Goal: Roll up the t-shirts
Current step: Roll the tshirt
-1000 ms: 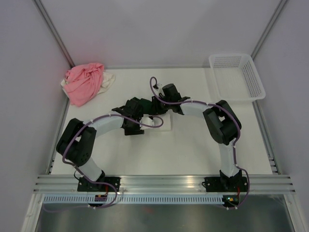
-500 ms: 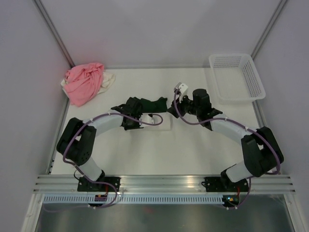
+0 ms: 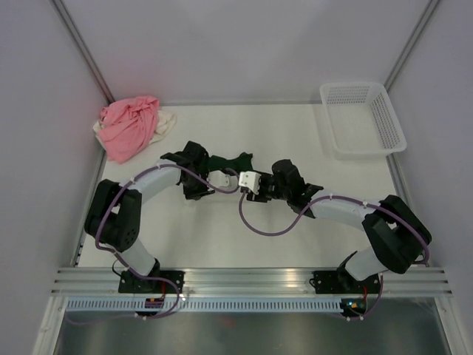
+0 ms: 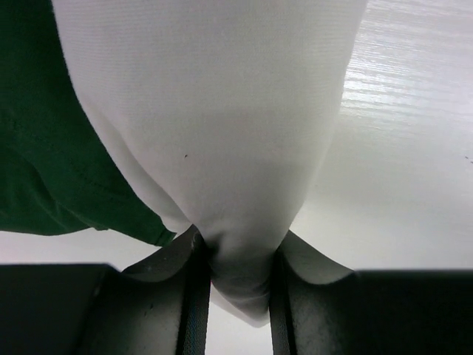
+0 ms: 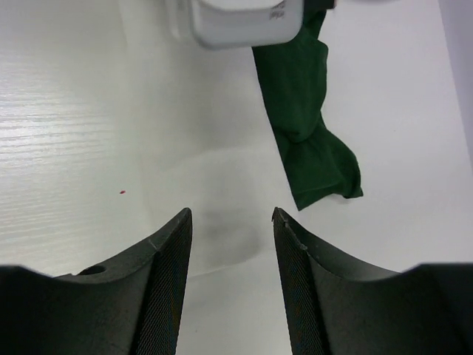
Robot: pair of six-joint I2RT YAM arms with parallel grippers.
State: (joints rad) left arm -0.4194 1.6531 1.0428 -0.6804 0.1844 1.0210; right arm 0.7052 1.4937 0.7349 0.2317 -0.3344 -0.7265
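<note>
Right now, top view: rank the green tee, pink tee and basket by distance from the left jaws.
1. Green tee: mid-table, right alongside.
2. Pink tee: far-left corner.
3. Basket: far-right corner, clearly farthest.

Centre: left arm [image 3: 151, 177], right arm [image 3: 340, 209], dark green t-shirt [image 3: 230, 161].
Back corners: pink t-shirt [image 3: 131, 127], basket [image 3: 362, 118].
Front: table [image 3: 244, 248] open.

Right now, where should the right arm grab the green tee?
I'd take the bunched free end of the green tee, nearest the right gripper. Come from the right arm's side, jaws across the narrow strip: its far end runs toward the left gripper, busy pinching the white tee.
</note>
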